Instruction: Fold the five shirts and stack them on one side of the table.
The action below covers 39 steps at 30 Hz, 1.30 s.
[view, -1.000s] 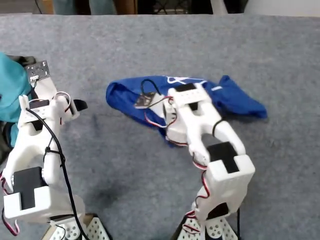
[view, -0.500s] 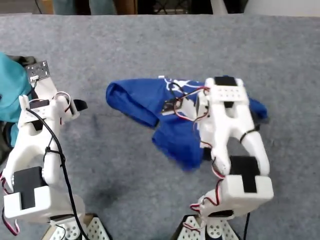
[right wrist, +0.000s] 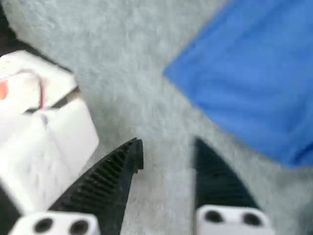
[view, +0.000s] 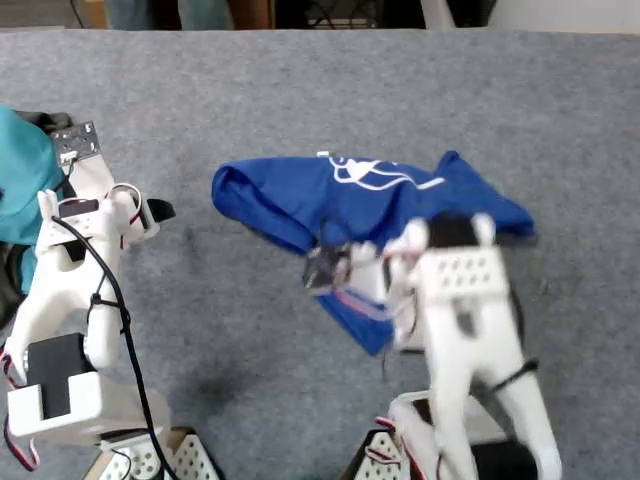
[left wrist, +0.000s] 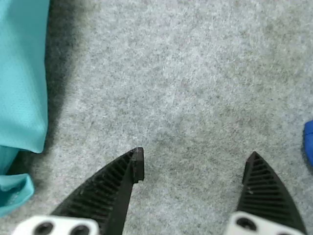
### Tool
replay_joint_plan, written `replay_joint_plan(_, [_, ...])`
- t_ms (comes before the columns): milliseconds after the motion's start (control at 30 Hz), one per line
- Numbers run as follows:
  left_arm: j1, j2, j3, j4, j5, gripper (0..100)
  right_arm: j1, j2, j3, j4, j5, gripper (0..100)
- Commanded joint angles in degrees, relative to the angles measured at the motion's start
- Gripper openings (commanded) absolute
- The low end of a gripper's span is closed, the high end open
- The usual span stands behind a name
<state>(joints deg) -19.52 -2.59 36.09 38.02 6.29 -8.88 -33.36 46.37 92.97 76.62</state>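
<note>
The blue shirt (view: 400,200) lies loosely bunched on the grey fabric-covered table (view: 250,100), white print facing up, one end rolled into a thick fold and a flap of cloth trailing toward the arm bases. The right arm (view: 460,300) stands over that trailing flap, covering part of the shirt's near edge. From its wrist, the right gripper (right wrist: 167,144) hangs above bare grey surface just beside the blue shirt's edge, its fingers parted by a moderate gap with nothing between them; a white arm part (right wrist: 44,142) sits on the side away from the shirt. The left gripper (left wrist: 196,156) is well apart from the blue shirt, low over bare table, fingers spread wide and holding nothing. A teal shirt (view: 20,180) lies farther still from the blue shirt, beyond the left arm (view: 80,260), at the table's edge.
</note>
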Motion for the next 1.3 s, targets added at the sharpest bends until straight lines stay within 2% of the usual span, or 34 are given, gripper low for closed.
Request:
replay_joint_plan(0, [0.5,-0.3,-2.3,0.0,0.2,33,-7.0,-6.1,10.9,-8.6,-4.9,11.0])
replay_joint_plan(133, [0.5,-0.3,-2.2,-0.1,0.2,33,-14.2,-6.6,17.8,-16.4,-10.8,20.8])
replay_joint_plan(267, [0.5,-0.3,-2.2,-0.1,0.2,33,-16.8,-6.6,19.8,-19.2,-12.8,19.0])
replay_joint_plan(467, [0.5,-0.3,-2.2,0.1,0.2,33,-15.8,-6.6,19.9,-19.4,-12.7,12.0])
replay_joint_plan(700, [0.5,-0.3,-2.2,0.1,0.2,33,-9.1,-6.5,19.8,-20.7,-10.6,12.0])
replay_joint_plan(967, [0.5,-0.3,-2.2,0.1,0.2,33,-9.1,-6.5,19.9,-21.6,-10.5,12.3])
replay_joint_plan(1167, [0.5,-0.3,-2.2,0.1,0.1,33,-8.8,-6.5,23.3,-26.7,-10.7,24.8])
replay_joint_plan(1267, [0.5,-0.3,-2.2,0.1,0.1,33,-8.8,-6.5,23.5,-26.7,-10.7,25.3])
